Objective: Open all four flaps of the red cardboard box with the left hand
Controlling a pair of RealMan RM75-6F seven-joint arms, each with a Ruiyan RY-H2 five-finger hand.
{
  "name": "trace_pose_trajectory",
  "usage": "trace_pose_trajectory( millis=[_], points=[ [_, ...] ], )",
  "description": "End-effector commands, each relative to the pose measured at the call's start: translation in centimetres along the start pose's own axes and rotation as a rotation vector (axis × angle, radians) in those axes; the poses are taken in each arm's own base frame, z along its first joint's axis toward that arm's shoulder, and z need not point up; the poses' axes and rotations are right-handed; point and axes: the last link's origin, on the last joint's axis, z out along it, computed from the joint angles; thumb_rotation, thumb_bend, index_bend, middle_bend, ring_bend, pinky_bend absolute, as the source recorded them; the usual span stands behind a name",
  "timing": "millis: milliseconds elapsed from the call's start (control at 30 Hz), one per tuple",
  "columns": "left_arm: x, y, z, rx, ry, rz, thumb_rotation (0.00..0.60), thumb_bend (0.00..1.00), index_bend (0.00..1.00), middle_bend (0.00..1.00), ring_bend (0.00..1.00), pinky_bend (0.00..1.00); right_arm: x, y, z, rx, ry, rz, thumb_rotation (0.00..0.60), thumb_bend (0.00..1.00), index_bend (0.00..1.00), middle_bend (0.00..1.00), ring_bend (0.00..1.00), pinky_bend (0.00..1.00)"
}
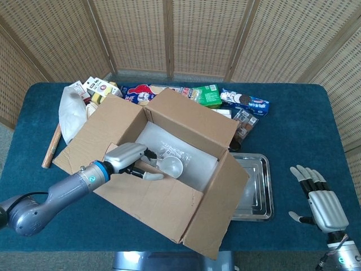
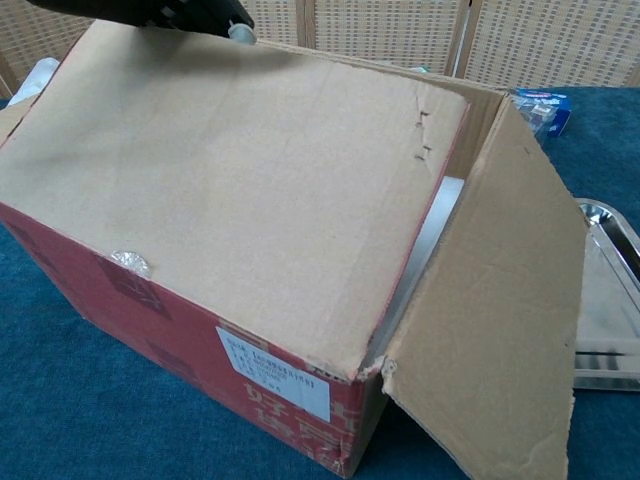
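One red box [image 1: 169, 164], four flaps, long axis diagonal on the table. My left hand [image 1: 128, 160] touches the near flap [image 2: 250, 190], its grip I cannot tell; my right hand [image 1: 322, 202] lies spread and empty

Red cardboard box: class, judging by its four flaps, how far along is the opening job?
Looks done: on the red cardboard box, the left flap, far flap and right flap fold outward. In hand: the near flap rises steeply in the chest view, with the left hand at its inner edge. Left: folding that flap fully out. The right hand rests apart, holding nothing.
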Motion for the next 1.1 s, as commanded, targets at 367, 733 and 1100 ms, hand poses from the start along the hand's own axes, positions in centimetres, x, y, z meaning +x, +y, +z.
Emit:
trace_pose_trajectory(
  millis=[367,733,1100],
  points=[
    [1.8,0.9,-3.6,-0.055,0.031,-0.009,0.195,0.0,0.6,0.5,0.35,0.56,-0.2,-0.1,-0.1,0.002,-0.002,-0.008,0.6,0.0,0.0,0.0,0.0,0.0],
    [2.7,0.7,-5.0,-0.052,0.035,-0.061,0.196,0.0,0.59,0.5,0.35,0.56,-0.4,-0.2,0.0,0.005,-0.008,-0.015,0.6,0.0,0.0,0.0,0.0,0.0],
    [2.8,0.8,-6.5,-0.051,0.022,-0.097,0.198,0.0,0.59,0.51,0.36,0.56,-0.6,-0.3,0.0,0.004,-0.01,-0.021,0.6,0.0,0.0,0.0,0.0,0.0]
  ],
)
